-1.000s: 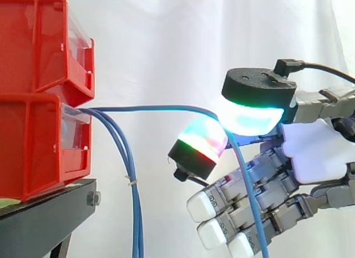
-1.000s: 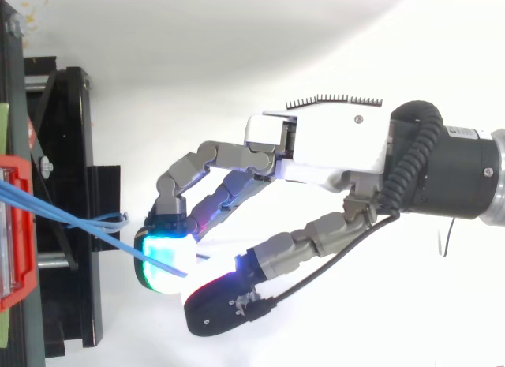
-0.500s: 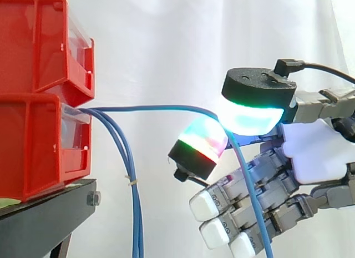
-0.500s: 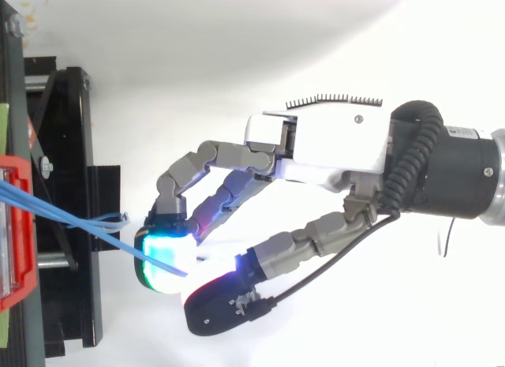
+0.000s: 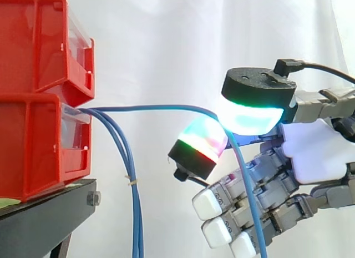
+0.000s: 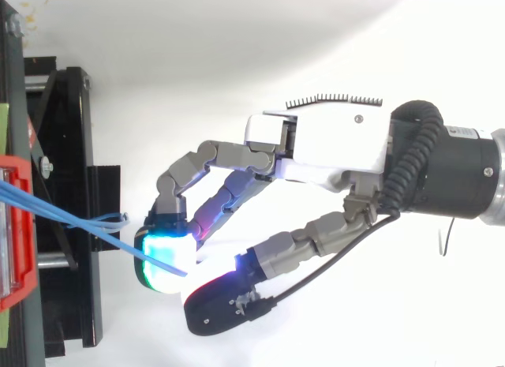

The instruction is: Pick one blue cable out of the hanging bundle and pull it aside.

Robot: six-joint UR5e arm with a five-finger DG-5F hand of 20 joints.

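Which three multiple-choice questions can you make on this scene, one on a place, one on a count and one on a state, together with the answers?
1. From where do the blue cables come out?
A. the upper bin
B. the lower red bin
C. the floor

2. How many red bins stand stacked in the side view?
A. one
B. four
C. two

3. How is the cable pulled aside held?
A. pinched between the pads of the hand
B. lying loose on the stand
C. coiled inside a bin

Answers:
1 B: they leave its front opening.
2 C: one sits upon the other.
3 A: it runs level to the glowing pads and bends down there.
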